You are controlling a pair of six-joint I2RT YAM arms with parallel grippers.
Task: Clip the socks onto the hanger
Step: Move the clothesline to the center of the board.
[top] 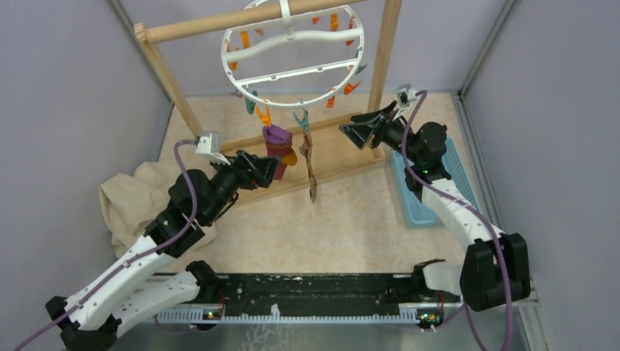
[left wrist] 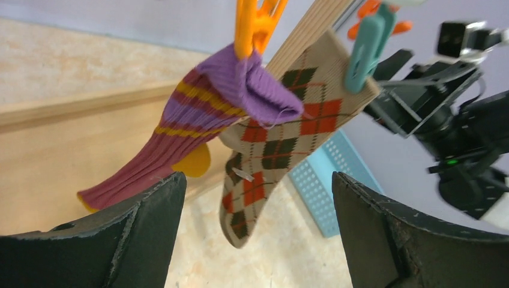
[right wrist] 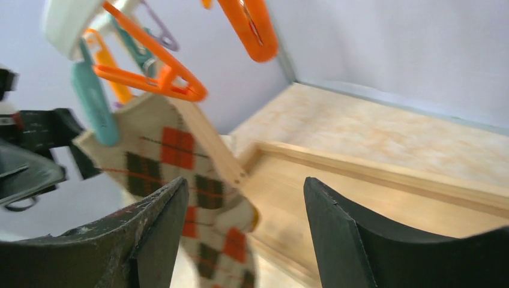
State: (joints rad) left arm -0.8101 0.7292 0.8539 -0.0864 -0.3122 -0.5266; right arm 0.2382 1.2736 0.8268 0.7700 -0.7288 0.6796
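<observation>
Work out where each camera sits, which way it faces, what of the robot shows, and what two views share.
Top external: above and behind the robot, looking down at the hanger; left arm and right arm show.
Left wrist: on the left arm, facing the purple sock and argyle sock; open left end effector shows.
Right wrist: on the right arm, facing the argyle sock; open right end effector shows.
Shared: both wrist views show the argyle sock's teal clip.

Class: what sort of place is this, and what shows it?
Probably a lab robot test cell staged for laundry: grey partition walls enclose the tabletop, two arms are bolted at its edge, and a clip hanger with socks hangs from a wooden stand.
</observation>
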